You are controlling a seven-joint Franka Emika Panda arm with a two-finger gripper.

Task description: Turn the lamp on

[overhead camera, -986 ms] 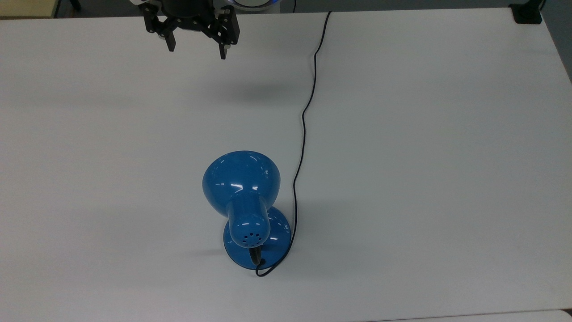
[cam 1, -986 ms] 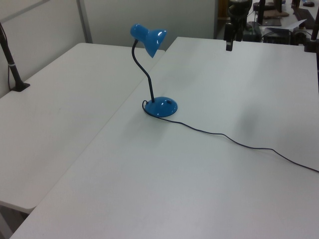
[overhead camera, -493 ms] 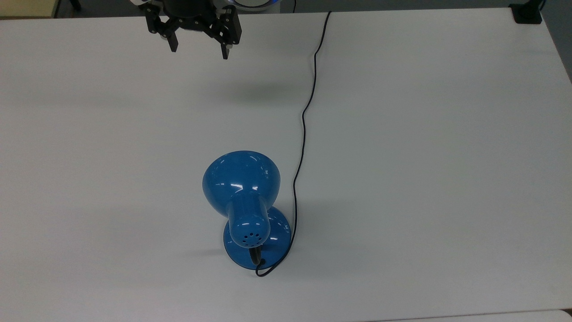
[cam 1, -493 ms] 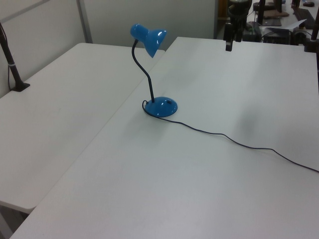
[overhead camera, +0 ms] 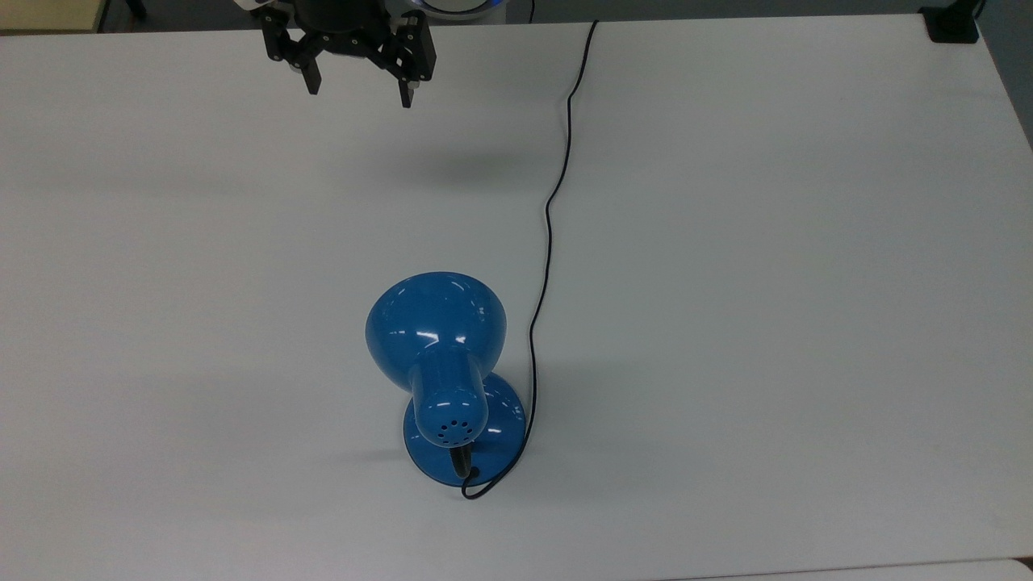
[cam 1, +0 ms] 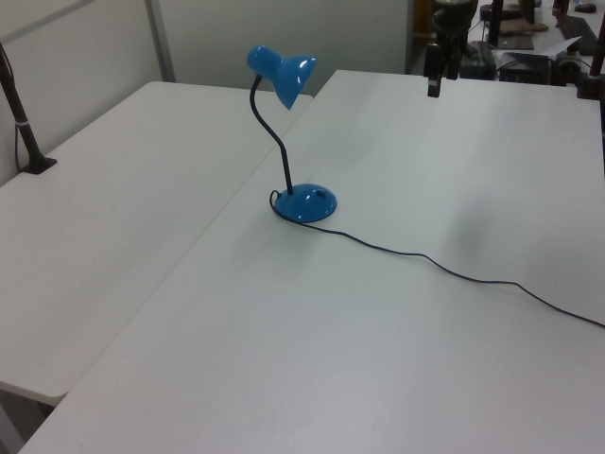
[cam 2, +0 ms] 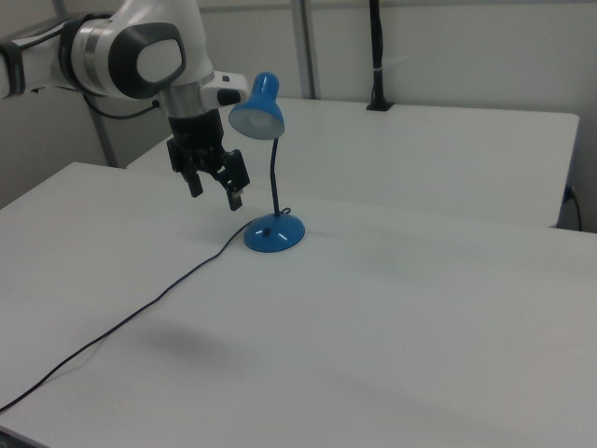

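Lamp count: one. Going large to small, I log two white counters side by side; the near counter (overhead camera: 767, 242) carries everything. One robot arm (cam 2: 131, 56) hangs above it, gripper (overhead camera: 357, 85) off the surface, its two fingers (overhead camera: 406, 90) spread wide and holding nothing. One blue lamp (overhead camera: 440, 355) stands upright near the top view's lower centre, well apart from the gripper, unlit. One thin black cord (overhead camera: 549, 234) runs from its base toward the far edge.
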